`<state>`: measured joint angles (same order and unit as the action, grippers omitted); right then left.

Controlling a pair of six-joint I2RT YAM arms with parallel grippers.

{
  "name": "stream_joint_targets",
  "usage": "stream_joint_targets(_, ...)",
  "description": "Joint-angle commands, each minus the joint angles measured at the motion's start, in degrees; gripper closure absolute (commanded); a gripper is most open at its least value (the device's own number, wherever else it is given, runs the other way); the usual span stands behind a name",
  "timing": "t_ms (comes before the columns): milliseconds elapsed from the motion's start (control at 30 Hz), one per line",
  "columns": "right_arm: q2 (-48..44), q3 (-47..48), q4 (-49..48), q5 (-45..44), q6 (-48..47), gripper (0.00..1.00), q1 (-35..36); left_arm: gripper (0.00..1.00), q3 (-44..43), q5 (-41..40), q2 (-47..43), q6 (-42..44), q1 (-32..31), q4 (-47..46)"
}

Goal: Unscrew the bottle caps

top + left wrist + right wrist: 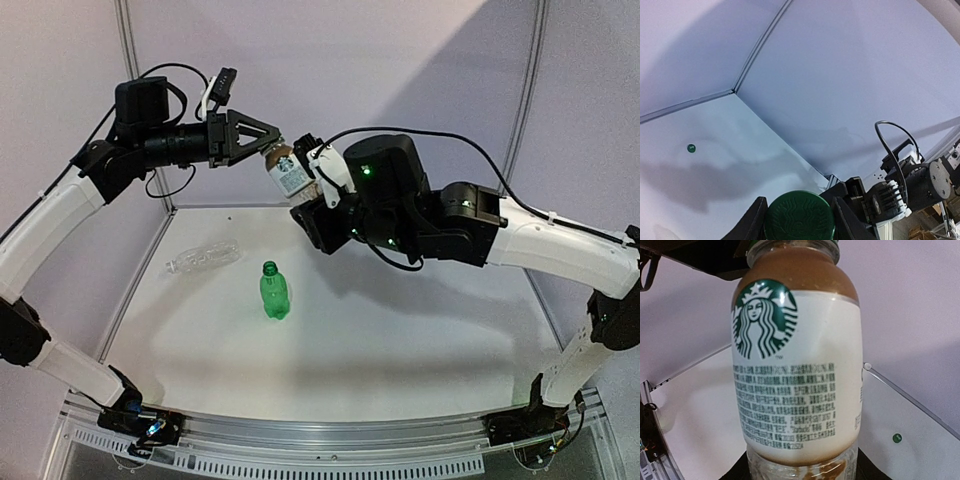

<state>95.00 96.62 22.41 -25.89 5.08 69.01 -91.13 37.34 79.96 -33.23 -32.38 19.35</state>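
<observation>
Farthest left on the table (400,340), a clear ribbed bottle (203,257) lay on its side. It looked empty, and whether it wore a cap could not be told. Just behind it sat one small loose green cap (690,148), on its own and well apart from every bottle.

Next, above the table, the left gripper (266,146) was narrowed onto the dark green cap (800,216) of the raised bottle, a finger pressed against each side of it. Below, near the table's middle, a short green bottle (274,290) stood upright. Its contents could not be made out, and its mouth appeared uncapped.

To the right, the labelled bottle (795,390) hung tilted in the air with its neck toward the left arm. Brown liquid showed above and below its white label. The right gripper (308,198) was clamped around the bottle's lower body.

Counted: three bottles, with one lying, one standing and one held aloft. Two green caps were visible, one on the held bottle and one loose on the table.
</observation>
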Motion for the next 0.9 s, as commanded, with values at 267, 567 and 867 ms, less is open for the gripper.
stream_joint_targets(267, -1.6, -4.6, -13.8, -3.5, -1.6, 0.77, 0.4, 0.01, 0.1, 1.8, -2.2, 0.8, -1.2, 3.2)
stream_joint_targets(567, -5.5, -10.4, -17.9, -1.8, 1.8, 0.77, 0.5, 0.01, 2.0, 6.4, -7.4, 6.0, 0.6, -0.5)
stream_joint_targets(867, -12.5, -18.3, -25.3, 14.3, 5.8, 0.76, 0.5, 0.01, 2.0, 13.3, -9.2, 6.8, 2.8, -6.4)
